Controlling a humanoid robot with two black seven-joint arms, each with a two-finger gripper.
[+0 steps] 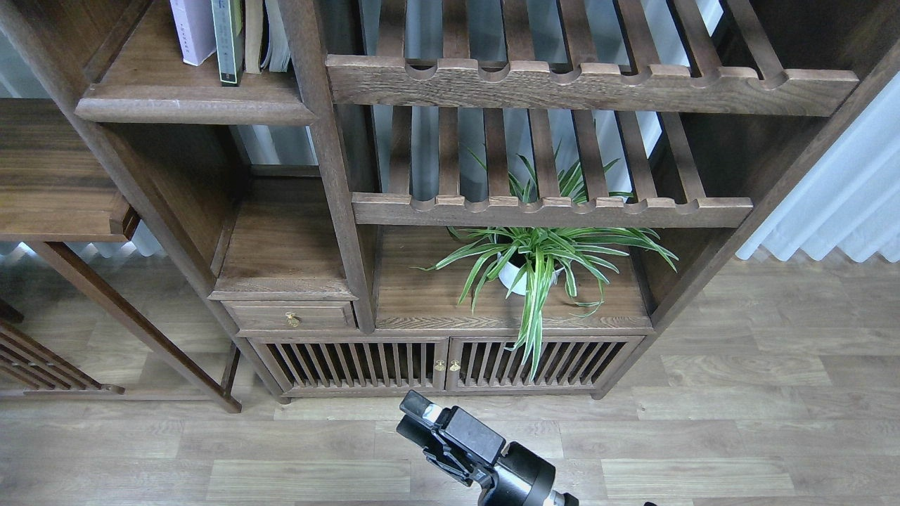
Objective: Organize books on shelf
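On the shelf (pixel 190 105), at the top left of the head view, the books stand upright: a pale lavender-white book (pixel 191 29) and, just beside it on its right, a black and yellow-green book (pixel 228 41). The right gripper (pixel 420 416) is at the bottom centre, above the wooden floor (pixel 738 422), well apart from the books and far below them. I cannot tell if its jaws are released or clenched. The left arm is out of view.
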